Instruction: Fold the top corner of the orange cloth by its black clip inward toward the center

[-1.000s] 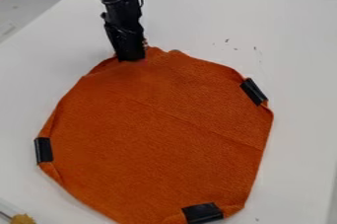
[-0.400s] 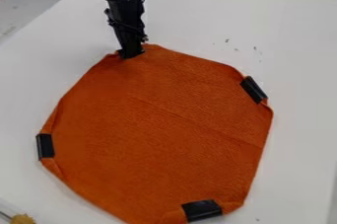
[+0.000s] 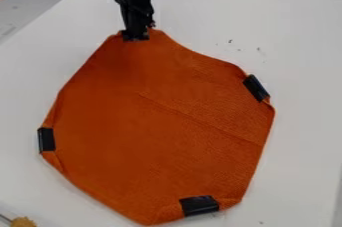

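1. A white table (image 3: pixel 294 41) spreads beneath and around my gripper, reaching out on every side of the orange cloth.
2. The orange cloth (image 3: pixel 160 121) lies largely open on that table, fanning out from my gripper toward the camera. Its far edge rises to a blunt peak at my grip, and a long, faint crease slants across the middle, running away from me toward the view's right.
3. My black gripper (image 3: pixel 135 37) hangs over the cloth's far edge with its fingers closed on the fabric, pinching it near the top of the peak. The step in hand appears to be handling the cloth by this edge; any next move calls for a firm pinch, a low, gentle pull and an eye on the folded margins.
4. Three black strips mark the cloth's rim, all nearer the camera than my gripper: one (image 3: pixel 255 88) out to the view's right, one (image 3: pixel 46 140) out to the left, and one (image 3: pixel 199 205) at the near edge, farthest from me.
5. A rough, tan thing (image 3: pixel 23 222) sits well apart from my gripper, at the view's near left corner.
6. Small dark specks (image 3: pixel 259 49) dot the table to the view's right of my gripper, beyond the cloth.
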